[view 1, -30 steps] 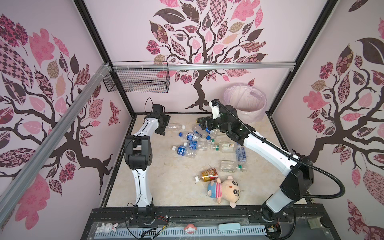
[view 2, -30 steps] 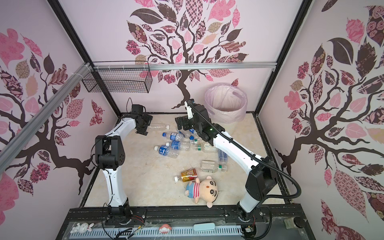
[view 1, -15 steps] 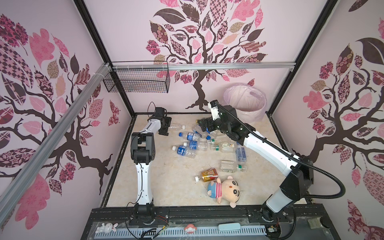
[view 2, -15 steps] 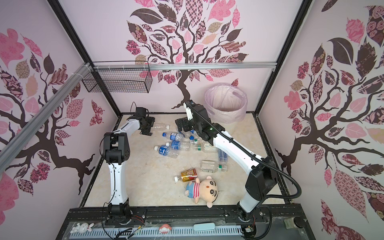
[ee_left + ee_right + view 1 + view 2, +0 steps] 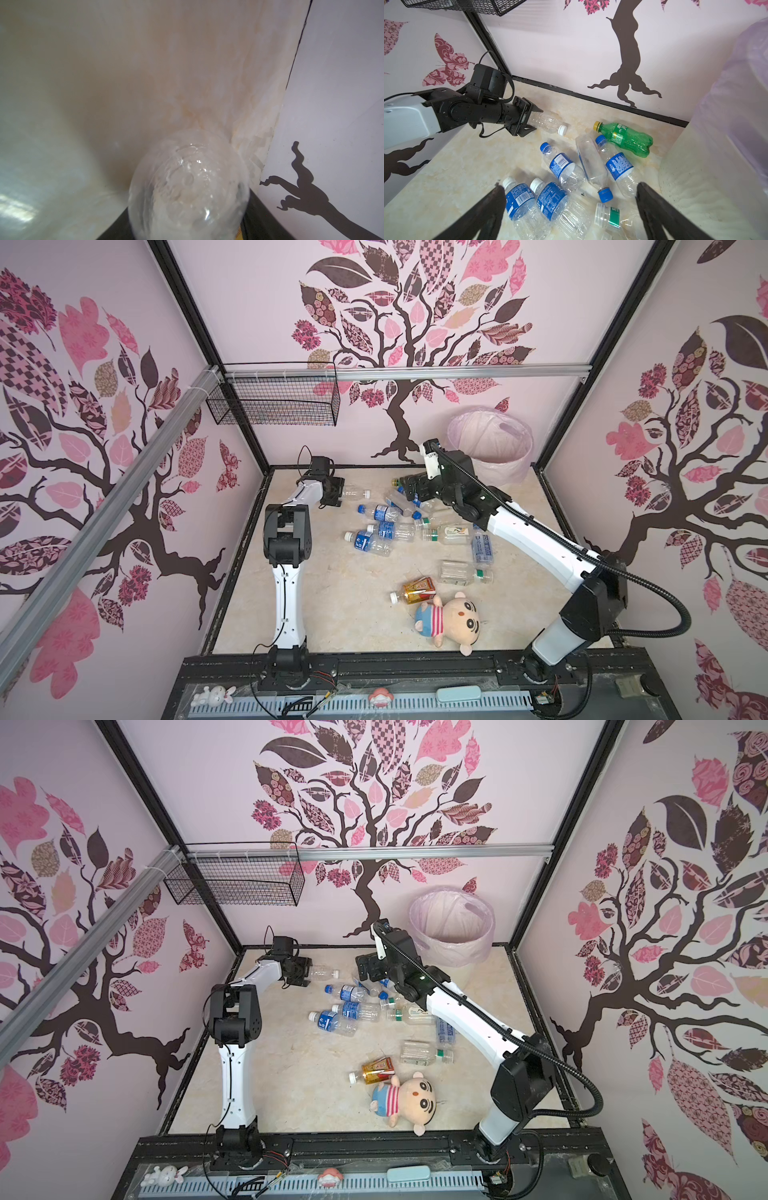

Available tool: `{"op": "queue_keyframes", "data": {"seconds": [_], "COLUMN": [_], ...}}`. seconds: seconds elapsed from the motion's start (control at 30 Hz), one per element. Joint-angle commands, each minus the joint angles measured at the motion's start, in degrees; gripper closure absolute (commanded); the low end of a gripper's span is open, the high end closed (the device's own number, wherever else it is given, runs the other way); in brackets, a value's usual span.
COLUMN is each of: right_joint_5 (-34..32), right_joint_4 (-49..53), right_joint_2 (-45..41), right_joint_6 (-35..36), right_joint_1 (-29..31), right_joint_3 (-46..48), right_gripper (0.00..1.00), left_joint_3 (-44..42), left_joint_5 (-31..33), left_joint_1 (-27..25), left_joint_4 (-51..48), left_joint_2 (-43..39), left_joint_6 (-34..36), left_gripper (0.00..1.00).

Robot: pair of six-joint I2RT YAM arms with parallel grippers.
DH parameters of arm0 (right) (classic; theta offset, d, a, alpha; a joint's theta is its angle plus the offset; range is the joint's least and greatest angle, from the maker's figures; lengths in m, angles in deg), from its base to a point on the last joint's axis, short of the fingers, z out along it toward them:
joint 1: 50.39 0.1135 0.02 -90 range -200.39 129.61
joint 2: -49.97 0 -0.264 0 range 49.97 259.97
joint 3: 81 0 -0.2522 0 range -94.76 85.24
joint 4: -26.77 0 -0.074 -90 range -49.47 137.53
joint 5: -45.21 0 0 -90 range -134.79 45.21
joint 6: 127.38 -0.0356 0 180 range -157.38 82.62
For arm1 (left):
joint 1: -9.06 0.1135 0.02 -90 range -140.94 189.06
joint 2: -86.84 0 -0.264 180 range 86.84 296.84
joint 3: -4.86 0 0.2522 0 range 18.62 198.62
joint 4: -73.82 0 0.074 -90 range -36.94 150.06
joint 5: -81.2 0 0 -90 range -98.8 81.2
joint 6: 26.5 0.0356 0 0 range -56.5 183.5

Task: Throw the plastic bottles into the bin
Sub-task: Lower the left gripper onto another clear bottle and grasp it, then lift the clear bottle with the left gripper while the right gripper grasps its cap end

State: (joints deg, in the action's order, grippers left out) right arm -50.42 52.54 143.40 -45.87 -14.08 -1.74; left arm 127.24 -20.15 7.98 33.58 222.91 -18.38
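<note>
Marble floor [image 5: 467, 166]: left end effector [image 5: 537, 120] is closing on clear bottle [image 5: 548, 123].

free: front-left floor [image 5: 332, 605] | blocked: bottle cluster [image 5: 386, 527] mid-floor, doll [image 5: 449, 618] front

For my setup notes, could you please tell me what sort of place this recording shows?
Probably a robot test cell dressed as a room: two arms mounted on a black rail, panel walls with tree decals, and plastic bottles strewn on the floor near a lined bin.
</note>
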Motion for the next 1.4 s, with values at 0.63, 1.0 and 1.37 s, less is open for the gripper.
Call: {"op": "queue_keyframes", "data": {"seconds": [0.63,1.0,1.37], "right_joint_5": [1.51,9.95,20.45], "right_joint_4": [-2.38,-3.05,-2.73], "right_joint_2": [-8.51,-6.53,-2.63], "right_joint_6": [-6.12,-15.52,-26.33], "right_joint_1": [-2.43,-3.09,-4.56], "right_joint_3": [7.76,6.47,4.81], "right_gripper": [0.0,0.0,0.0], "left_joint_3": [-10.59,-16.34,-29.16], "left_joint_5": [-1.52,-4.2,-7.5], "left_joint_1": [0.82,-2.55,-5.7], "left_joint_4": [-2.33,-3.45,-1.61], "left_joint_2": [-15.27,-26.99,-41.98], "left_joint_6": [1.63,1.48,0.57], "left_gripper": [0.46,0.45,0.45]}}
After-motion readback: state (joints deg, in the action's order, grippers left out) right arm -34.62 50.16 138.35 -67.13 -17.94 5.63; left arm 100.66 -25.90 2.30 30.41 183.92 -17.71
